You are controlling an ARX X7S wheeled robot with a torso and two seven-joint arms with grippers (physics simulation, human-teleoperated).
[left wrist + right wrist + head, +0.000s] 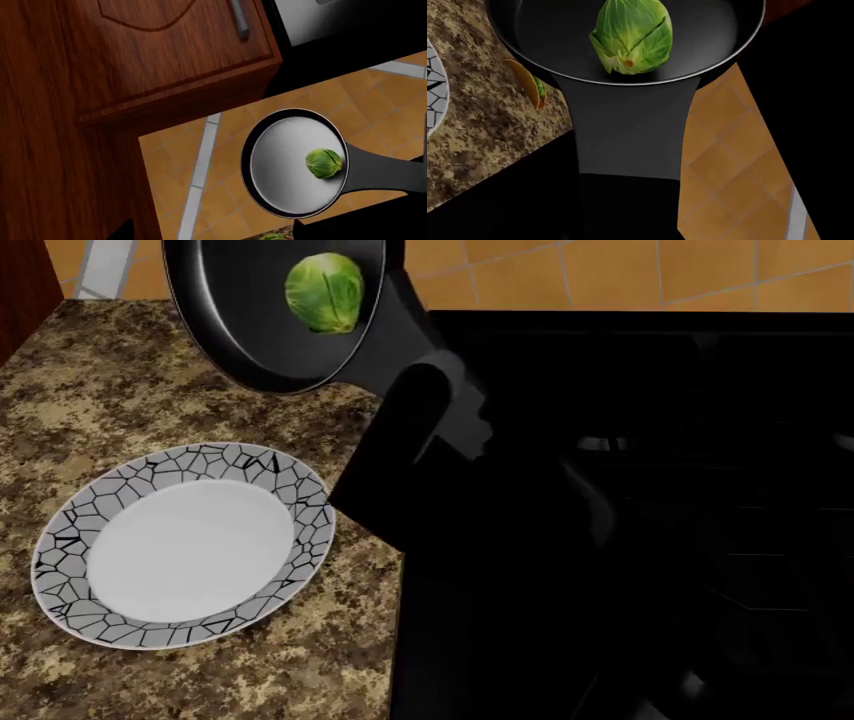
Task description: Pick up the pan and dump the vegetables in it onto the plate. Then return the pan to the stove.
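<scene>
The black pan (254, 330) is held in the air, tilted, above the counter's back edge just beyond the plate. The green Brussels sprout (324, 292) lies inside it near the handle side. My right gripper (420, 390) is shut on the pan's handle (627, 135); its fingers are lost in black. The right wrist view shows the sprout (631, 36) close up in the pan (560, 40). The plate (80, 510) lies empty on the counter. The stove (641, 540) is dark at the right. My left gripper (213, 235) is open and empty, away from the pan (280, 165).
The granite counter (80, 390) carries the plate, left of the stove. An orange tiled wall (220, 165) stands behind. A wooden cabinet (133, 60) with a silver handle (240, 20) hangs above. A small orange-and-green item (527, 82) lies on the counter under the pan.
</scene>
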